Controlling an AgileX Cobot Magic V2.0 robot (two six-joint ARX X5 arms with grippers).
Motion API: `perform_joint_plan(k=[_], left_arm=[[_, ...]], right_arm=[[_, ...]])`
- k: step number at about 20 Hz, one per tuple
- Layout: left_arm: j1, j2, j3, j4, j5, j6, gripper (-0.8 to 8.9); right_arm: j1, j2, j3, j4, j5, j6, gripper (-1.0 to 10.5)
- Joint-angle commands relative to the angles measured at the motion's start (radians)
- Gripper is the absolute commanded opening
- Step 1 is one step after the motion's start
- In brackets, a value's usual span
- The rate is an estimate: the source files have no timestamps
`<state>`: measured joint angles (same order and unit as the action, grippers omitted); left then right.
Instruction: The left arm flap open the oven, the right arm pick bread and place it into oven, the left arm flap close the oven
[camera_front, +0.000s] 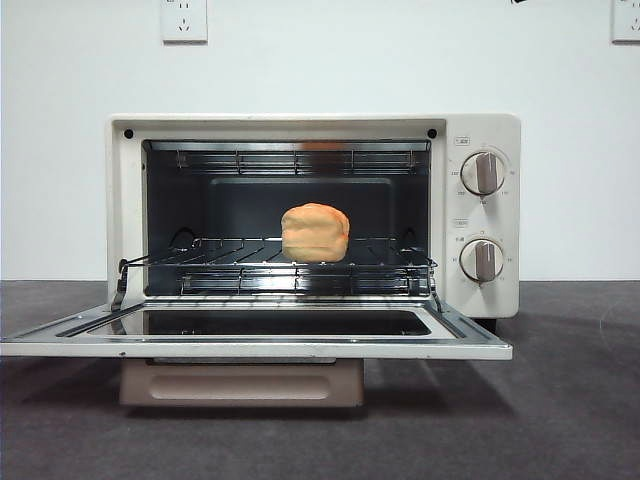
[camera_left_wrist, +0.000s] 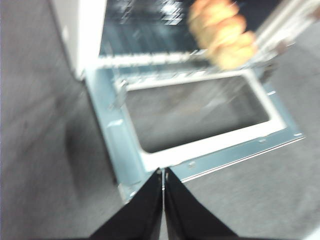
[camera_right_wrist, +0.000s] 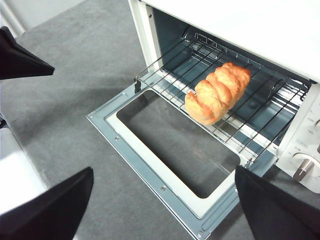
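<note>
oven (camera_front: 480, 290): door down. bread (camera_front: 315, 232): on rack inside. left hand (camera_left_wrist: 163, 175): jaws pressed together, near door edge. right hand (camera_right_wrist: 162, 200): wide, empty. remaining: close door.

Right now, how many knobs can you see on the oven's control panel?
2. Both sit on the oven's panel beside the open door: the upper knob above the lower knob. None looks hidden in the front view.

The left hand (camera_left_wrist: 163, 172) shows two matte black, wedge-shaped jaws tapering to thin tips. The right hand (camera_right_wrist: 162, 200) has two broad, plain black triangular jaws.
</note>
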<state>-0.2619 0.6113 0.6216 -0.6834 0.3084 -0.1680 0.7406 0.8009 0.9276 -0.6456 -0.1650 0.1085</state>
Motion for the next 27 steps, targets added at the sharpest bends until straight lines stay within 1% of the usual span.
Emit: perform_joint_plan(k=[1,2,7,10,13,15,19,21,27], left_arm=[[0.002,0.087,0.005,0.019,-0.079,-0.006,0.12],[0.009,0.142,0.005,0.035,-0.106,-0.006,0.12],[0.062,0.415,0.005,0.214,-0.092,-0.013,0.12],[0.087,0.575,0.005,0.284,-0.021,-0.011,0.12],[0.088,0.684,0.005,0.357,0.05,-0.009,0.12],[0.088,0.734,0.005,0.387,0.09,-0.009,0.12],[0.089,0.8,0.005,0.393,0.097,-0.003,0.12],[0.089,0.807,0.005,0.4,0.129,-0.001,0.12],[0.114,0.805,0.006,0.459,0.299,-0.008,0.12]], right_arm=[[0.009,0.008,0.009,0.002,-0.003,-0.003,4.5],[0.009,0.008,0.009,0.002,-0.003,-0.003,4.5],[0.009,0.007,0.009,0.001,-0.003,0.006,4.5],[0.009,0.007,0.009,0.0,-0.003,0.006,4.5],[0.009,0.007,0.009,0.001,-0.003,0.006,4.5],[0.009,0.007,0.009,0.001,-0.003,0.006,4.5],[0.009,0.007,0.009,0.001,-0.003,0.006,4.5],[0.009,0.007,0.009,0.001,-0.003,0.006,4.5],[0.009,0.007,0.009,0.001,0.002,0.006,4.5]])
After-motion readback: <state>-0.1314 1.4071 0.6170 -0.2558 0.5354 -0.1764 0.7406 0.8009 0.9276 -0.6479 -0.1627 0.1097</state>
